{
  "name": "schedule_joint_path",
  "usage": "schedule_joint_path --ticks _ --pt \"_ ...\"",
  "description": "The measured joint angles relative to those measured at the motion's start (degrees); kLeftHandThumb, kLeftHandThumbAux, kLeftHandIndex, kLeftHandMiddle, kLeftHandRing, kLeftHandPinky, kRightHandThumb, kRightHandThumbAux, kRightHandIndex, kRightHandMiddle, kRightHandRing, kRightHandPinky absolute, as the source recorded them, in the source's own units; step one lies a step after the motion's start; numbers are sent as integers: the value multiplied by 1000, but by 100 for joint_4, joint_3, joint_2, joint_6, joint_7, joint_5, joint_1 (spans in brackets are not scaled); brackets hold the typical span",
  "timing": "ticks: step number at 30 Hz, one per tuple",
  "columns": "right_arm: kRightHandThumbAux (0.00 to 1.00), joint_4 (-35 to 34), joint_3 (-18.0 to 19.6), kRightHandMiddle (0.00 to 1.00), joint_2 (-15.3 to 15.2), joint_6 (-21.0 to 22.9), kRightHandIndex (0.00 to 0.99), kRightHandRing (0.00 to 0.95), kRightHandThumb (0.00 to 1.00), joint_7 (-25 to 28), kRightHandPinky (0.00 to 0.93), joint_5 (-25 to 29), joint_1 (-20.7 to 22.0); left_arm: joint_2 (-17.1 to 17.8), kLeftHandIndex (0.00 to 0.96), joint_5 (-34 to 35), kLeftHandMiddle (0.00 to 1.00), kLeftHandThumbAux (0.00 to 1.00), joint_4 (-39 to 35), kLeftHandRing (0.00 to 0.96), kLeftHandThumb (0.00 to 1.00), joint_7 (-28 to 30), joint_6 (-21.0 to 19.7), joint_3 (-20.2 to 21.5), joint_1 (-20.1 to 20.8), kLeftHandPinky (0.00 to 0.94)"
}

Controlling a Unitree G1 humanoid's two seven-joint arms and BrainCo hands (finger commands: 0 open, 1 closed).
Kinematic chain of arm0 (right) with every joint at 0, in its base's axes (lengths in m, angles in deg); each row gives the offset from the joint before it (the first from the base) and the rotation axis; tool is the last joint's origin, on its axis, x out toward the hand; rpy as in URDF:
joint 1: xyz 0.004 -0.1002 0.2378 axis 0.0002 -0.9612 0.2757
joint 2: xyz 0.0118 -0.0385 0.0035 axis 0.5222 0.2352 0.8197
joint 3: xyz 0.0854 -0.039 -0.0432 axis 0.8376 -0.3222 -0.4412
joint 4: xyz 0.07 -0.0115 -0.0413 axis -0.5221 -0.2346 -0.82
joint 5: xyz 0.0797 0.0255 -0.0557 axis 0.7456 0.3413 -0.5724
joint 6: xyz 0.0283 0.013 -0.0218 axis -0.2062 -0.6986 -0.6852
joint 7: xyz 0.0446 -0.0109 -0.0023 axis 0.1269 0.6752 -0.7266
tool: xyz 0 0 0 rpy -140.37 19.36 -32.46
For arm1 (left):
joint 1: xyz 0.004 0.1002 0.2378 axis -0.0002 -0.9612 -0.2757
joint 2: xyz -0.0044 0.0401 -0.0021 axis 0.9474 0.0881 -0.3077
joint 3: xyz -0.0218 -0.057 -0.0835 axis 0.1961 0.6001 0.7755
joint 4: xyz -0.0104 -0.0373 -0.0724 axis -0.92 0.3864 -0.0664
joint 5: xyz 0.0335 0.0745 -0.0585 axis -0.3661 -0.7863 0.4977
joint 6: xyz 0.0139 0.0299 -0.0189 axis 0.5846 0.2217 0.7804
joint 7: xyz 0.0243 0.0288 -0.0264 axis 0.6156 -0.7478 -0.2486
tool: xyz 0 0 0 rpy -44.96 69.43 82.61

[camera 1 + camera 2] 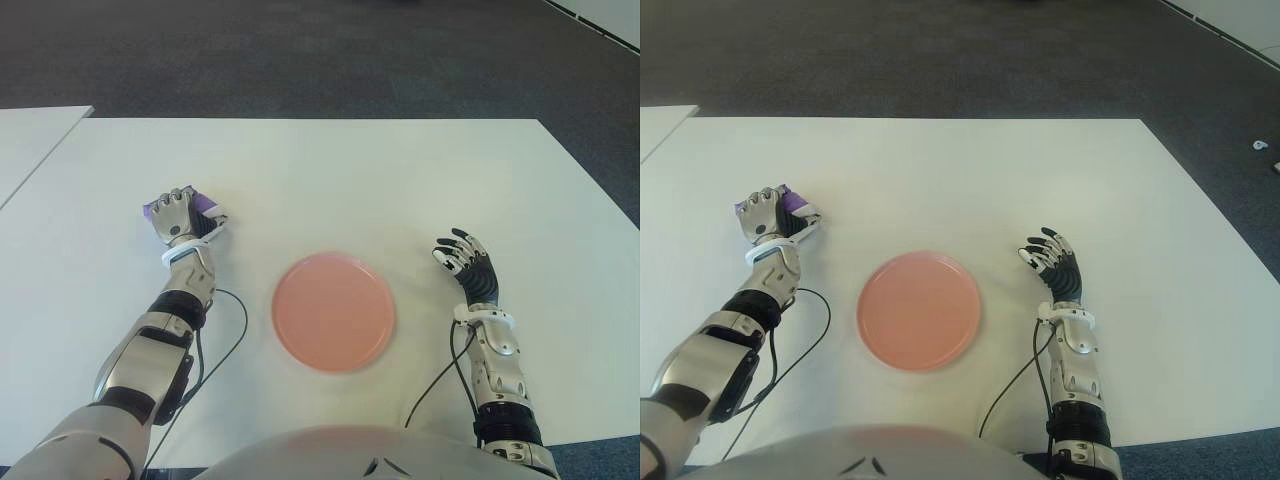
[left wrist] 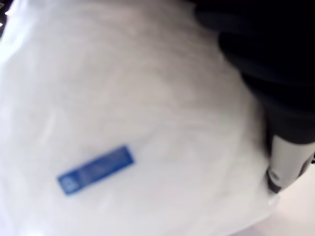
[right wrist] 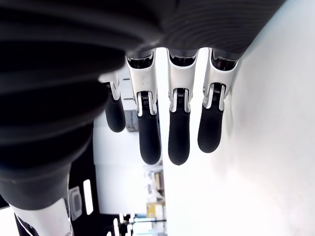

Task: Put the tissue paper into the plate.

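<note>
- Left eye view: the left hand (image 1: pixel 178 217) sits over the tissue paper (image 1: pixel 207 209) on the white table (image 1: pixel 330 170), its fingers curled down around the pack, so only purple edges show at either side of the knuckles. The pack is under and within this hand, not beside it. The pink plate (image 1: pixel 334 311) lies to this hand's right and nearer the robot, a clear strip of table between them; I judge the coming move to be a lift and a carry that way.
- Right eye view: the same layout. The right hand (image 1: pixel 1057 265) shows just right of the plate, fingers spread and holding nothing. It is as near the plate as the left hand but well apart from the tissue, so the left does the work.
- Left wrist view: the pack's white wrapper with a small blue label (image 2: pixel 95 169) fills the frame, pressed close against the palm; a finger lies along one edge.
- Right wrist view: four fingertips (image 3: pixel 179 137) hang straight and separate above bare table, nothing between them.
</note>
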Motion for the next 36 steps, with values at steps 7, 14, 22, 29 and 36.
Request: schedule_joint_path --ticks 7,14,22,29,36 --pt "811 1 23 429 5 36 260 398 307 -79 380 -1 22 -17 462 49 484 646 -43 551 926 -306 409 27 -171 475" --pt "825 9 31 440 33 38 285 413 333 -173 396 -6 44 -12 465 53 456 657 -59 590 992 -443 677 11 -261 412" --pt "827 42 26 445 78 38 295 416 310 -326 364 -51 96 55 466 53 425 659 -334 517 999 -456 876 -8 -420 427" --pt "841 45 14 439 113 38 316 415 303 -350 378 -51 111 149 465 51 498 656 -604 525 1000 -456 998 -24 -570 392" --pt "842 58 17 440 167 3 332 418 337 -348 361 -48 118 242 475 20 532 656 -916 524 1000 -453 989 -157 -729 371"
